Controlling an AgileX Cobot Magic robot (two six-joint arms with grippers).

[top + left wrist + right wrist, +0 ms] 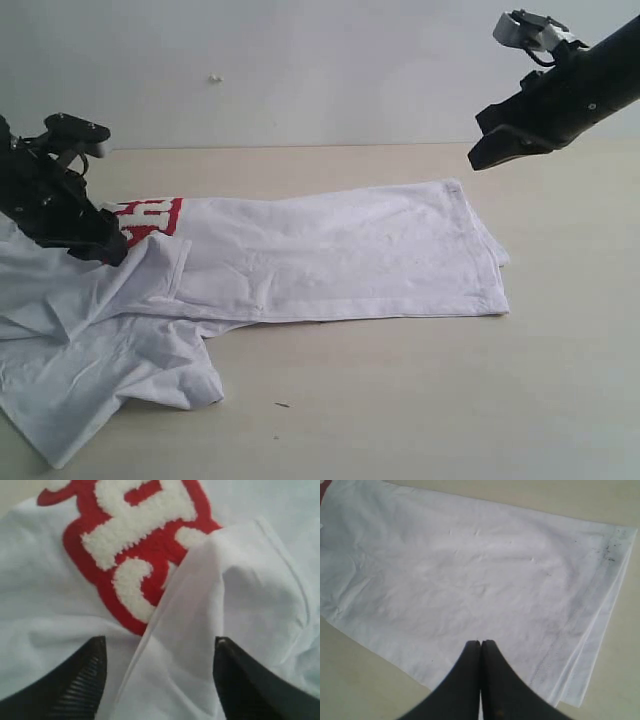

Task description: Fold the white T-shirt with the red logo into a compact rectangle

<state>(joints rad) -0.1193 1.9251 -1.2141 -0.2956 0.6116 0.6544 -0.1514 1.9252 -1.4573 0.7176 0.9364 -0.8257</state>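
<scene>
The white T-shirt [330, 260] lies across the table, its body folded into a long band with the hem end at the right. The red logo [150, 218] shows only at the band's left end, partly covered by a folded-over flap. A sleeve [130, 370] and loose fabric spread toward the front left. My left gripper [105, 250] sits low on the shirt beside the logo [135, 535]. In the left wrist view the gripper [160, 642] is open, and a raised fold of white fabric [200, 630] lies loose between the jaws. My right gripper [482, 157] hangs high at the back right, shut and empty [481, 642], over the hem end [590, 630].
The beige table [420, 400] runs to a pale wall [300, 70] at the back. A small dark speck [282, 405] lies on the tabletop in front of the shirt. The left arm's black body [40, 190] stands over the shirt's left part.
</scene>
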